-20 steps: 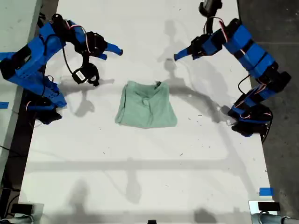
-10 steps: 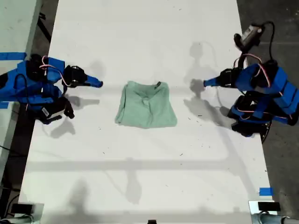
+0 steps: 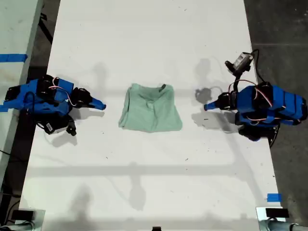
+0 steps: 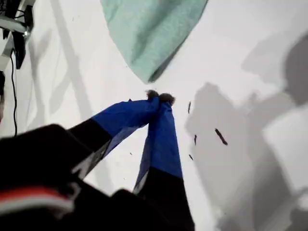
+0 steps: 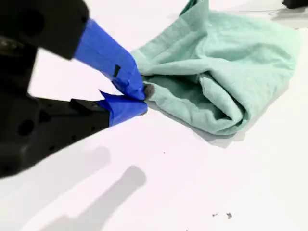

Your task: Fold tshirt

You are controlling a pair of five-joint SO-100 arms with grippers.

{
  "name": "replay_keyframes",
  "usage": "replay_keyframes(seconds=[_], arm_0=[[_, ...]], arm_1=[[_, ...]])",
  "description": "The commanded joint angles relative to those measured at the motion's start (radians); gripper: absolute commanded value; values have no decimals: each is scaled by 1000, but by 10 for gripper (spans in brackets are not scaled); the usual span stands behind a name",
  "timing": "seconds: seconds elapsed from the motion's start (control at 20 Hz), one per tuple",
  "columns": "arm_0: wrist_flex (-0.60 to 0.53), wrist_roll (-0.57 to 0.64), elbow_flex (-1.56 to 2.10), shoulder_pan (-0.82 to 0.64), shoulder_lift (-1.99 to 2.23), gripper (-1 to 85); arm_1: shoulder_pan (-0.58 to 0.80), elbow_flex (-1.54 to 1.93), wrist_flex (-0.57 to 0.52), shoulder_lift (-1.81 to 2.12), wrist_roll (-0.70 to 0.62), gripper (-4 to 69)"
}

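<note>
Folded mint-green tshirt [image 3: 150, 109], mid-table

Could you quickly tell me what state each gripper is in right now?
My first gripper: closed, holding nothing.
My second gripper: closed, empty, beside the t-shirt.

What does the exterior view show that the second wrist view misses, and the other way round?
Only the exterior view shows both blue arms, one at its left and one at its right. It also shows the whole folded tshirt between them and some blue tape. Only the second wrist view shows my second gripper close up, tips together, beside the shirt's rumpled, layered edge. Both show the tshirt lying on the white table.
</note>
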Motion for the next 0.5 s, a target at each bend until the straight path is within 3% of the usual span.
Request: replay_keyframes(seconds=[0.0,0.15,0.45], arm_0=[[2,-18,11,-15,103,43],[3,-18,11,17,103,50],[3,-18,11,54,103,59]], arm_1=[[-23,-413,-232,-621,-117,-10],[-109,-815,-347,-1115,-199,-10],[-224,-1356,-295,-1710,-239,-11]])
